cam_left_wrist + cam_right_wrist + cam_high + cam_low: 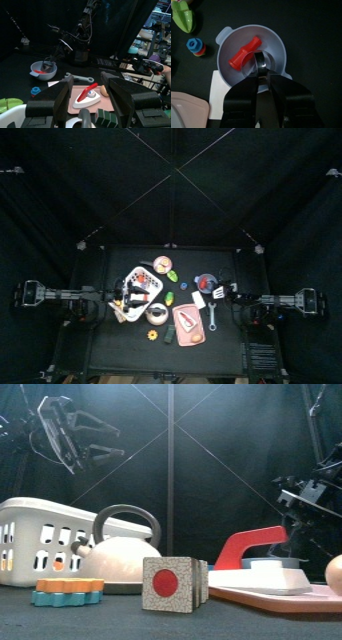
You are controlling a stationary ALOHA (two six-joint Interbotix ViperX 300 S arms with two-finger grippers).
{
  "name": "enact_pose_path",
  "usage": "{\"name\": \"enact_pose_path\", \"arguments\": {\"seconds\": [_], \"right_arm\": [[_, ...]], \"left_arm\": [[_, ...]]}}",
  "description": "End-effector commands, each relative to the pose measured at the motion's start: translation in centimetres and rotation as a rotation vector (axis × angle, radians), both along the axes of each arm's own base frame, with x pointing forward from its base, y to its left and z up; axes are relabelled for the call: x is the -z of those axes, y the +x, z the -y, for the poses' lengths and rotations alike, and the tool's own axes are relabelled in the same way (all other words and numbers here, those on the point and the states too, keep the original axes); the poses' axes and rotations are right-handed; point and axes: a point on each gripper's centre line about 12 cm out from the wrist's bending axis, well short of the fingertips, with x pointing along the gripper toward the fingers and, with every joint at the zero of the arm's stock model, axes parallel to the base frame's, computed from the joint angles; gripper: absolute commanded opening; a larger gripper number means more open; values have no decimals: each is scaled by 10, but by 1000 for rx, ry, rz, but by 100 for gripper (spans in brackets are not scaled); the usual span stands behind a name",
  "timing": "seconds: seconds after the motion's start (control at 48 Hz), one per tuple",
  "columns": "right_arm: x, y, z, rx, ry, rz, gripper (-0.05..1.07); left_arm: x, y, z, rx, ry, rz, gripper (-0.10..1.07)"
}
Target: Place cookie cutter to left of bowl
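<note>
Open table left of the bowl (252, 52), bounded by the blue-orange ring stack (196, 46).

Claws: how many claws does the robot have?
2. The left claw hangs high over the table's left side, near the white basket. The right claw is just above the bowl, which holds a red thing. None seem hidden.
</note>
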Motion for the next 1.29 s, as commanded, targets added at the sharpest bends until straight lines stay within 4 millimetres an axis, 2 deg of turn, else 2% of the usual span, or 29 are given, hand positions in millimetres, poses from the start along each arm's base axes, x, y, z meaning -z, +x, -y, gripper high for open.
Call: {"name": "enact_pose_path", "arguments": {"seconds": [0.0,0.25,0.542,0.75,0.854,1.104,1.271], "right_arm": [[-11,7,2,-4,-19,30,59],[-20,7,6,14,-55,33,59],[-62,18,11,8,-137,137,59],[-102,34,16,0,-204,227,59],[-114,42,22,14,-237,229,59],[-131,67,37,85,-285,172,59],[-131,90,42,48,-278,107,59]], "left_arm": [[-6,2,0,-2,-4,19,86],[-6,2,-2,-12,-17,21,86],[-5,2,1,-6,-26,20,86],[-5,2,1,-6,-26,21,86],[-6,3,2,-1,-26,23,86],[-5,2,2,1,-21,21,86],[-6,3,3,4,-19,22,86]]}}
